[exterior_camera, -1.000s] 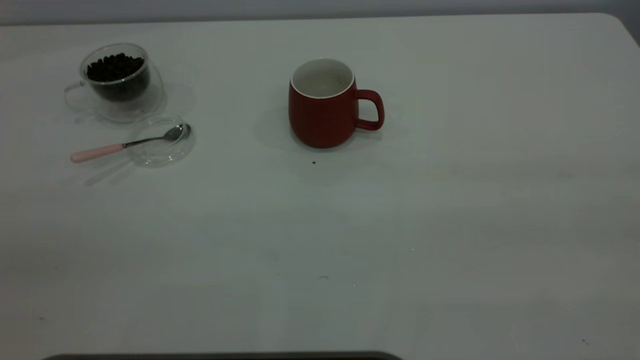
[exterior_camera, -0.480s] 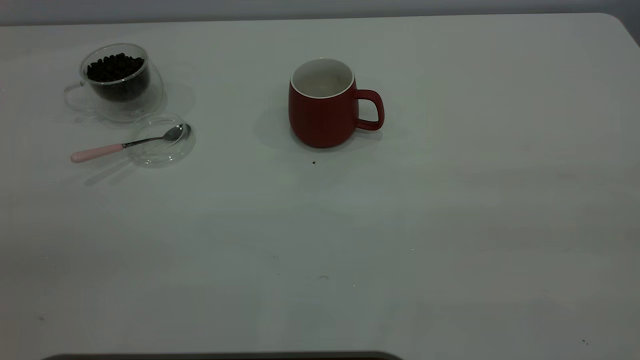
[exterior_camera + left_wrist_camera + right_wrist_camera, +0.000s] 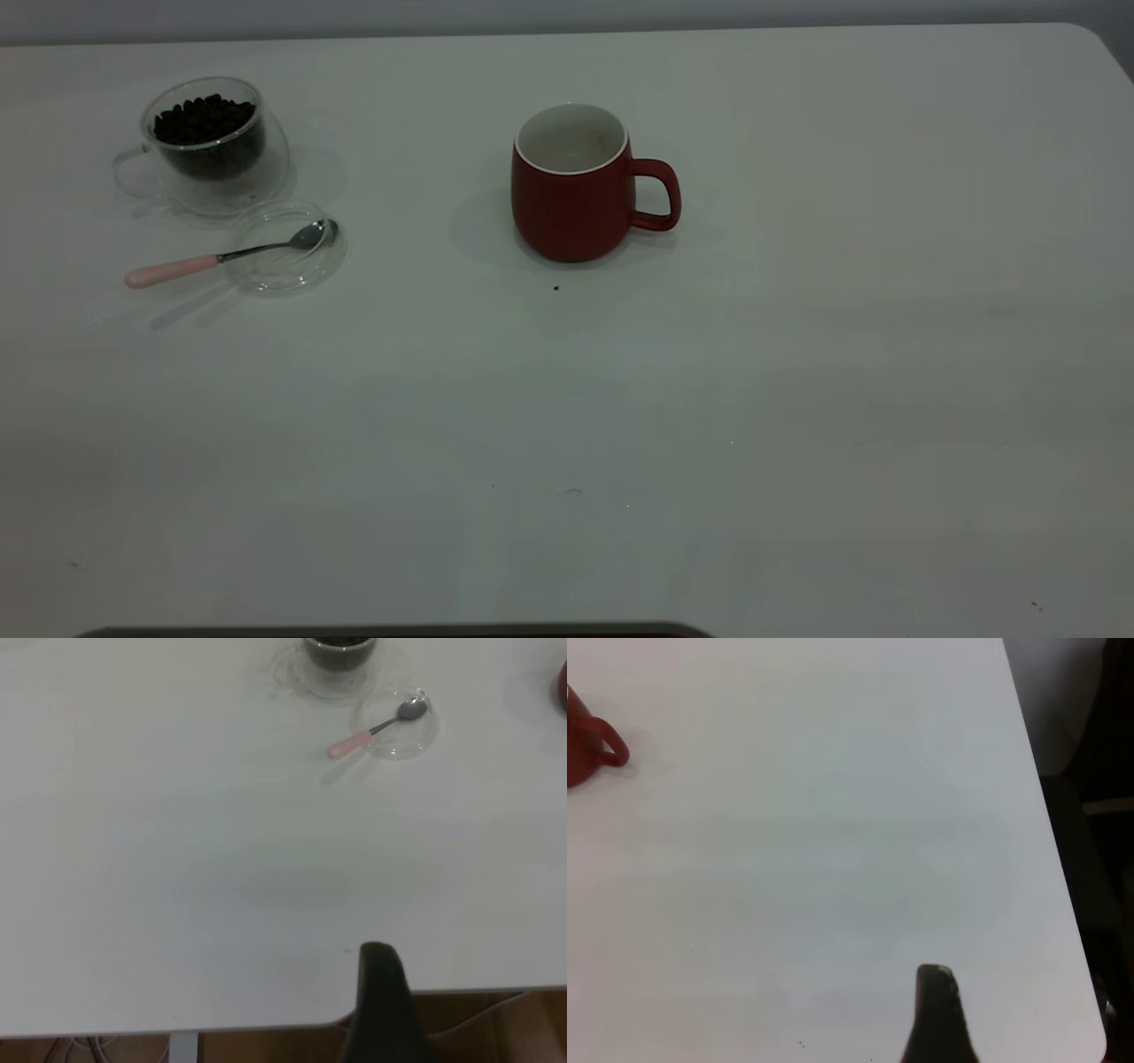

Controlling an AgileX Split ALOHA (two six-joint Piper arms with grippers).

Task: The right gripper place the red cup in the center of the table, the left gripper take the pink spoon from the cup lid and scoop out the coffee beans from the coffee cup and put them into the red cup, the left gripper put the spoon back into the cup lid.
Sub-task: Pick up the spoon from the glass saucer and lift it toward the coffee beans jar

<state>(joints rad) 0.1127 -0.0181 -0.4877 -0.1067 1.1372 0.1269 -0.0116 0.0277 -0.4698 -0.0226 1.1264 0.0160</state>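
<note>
The red cup stands upright near the middle of the worktop, handle toward the right arm's side. The glass coffee cup holds coffee beans and stands well apart from the red cup, toward the left arm's side. The cup lid lies just beside the glass cup; the pink spoon rests with its bowl in the lid and its handle over the rim. The left claw and right claw each hang above a worktop edge, well apart from every item; only one dark finger of each shows, so whether they are spread or pressed together cannot be told
</note>
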